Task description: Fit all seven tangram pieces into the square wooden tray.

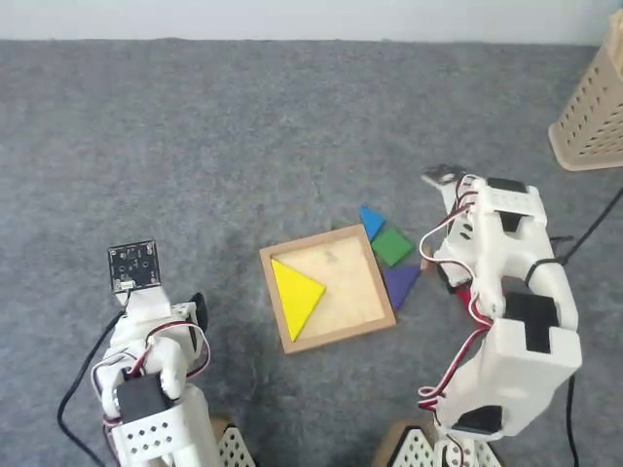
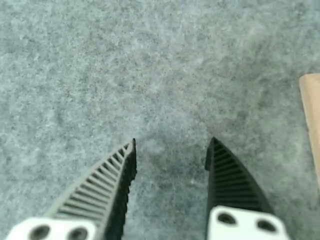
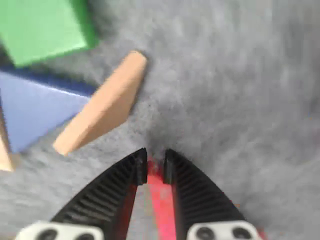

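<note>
Tray (image 1: 378, 280) sits square in the middle of the grey tabletop (image 1: 243, 126), between the two arms, turned a little off straight.

Over on the left, the left gripper (image 2: 172, 142) hangs above bare tabletop with its fingers (image 2: 117, 180) spread wide and nothing between them. In the left wrist view one edge of the tray (image 2: 312, 115) shows just off to the side.

Inside the tray, a yellow triangle (image 1: 295, 292) lies flat against the left wall, with its point facing the middle. The rest of the tray floor is bare wood.

Outside the tray, along its right side, three pieces lie in a loose row. A blue piece (image 1: 371, 221) is by the far corner. A green piece (image 1: 392, 245) comes just after it, and a purple piece (image 1: 401, 282) lies closest to the tray's right wall. In the right wrist view a tan piece (image 3: 100, 112) lies just beside the purple piece (image 3: 35, 110), with the green piece (image 3: 42, 27) beyond. I cannot tell whether the tan one touches them.

Further right, the right gripper (image 3: 155, 151) is down at the tabletop near those pieces. Its fingers (image 3: 185, 185) are drawn narrow and pinch a red piece (image 3: 159, 200) between them. A bit of that red (image 1: 465, 295) shows under the right arm in the high view.

At the far right edge stands a pale slotted basket (image 1: 594, 107), well apart from everything else.
</note>
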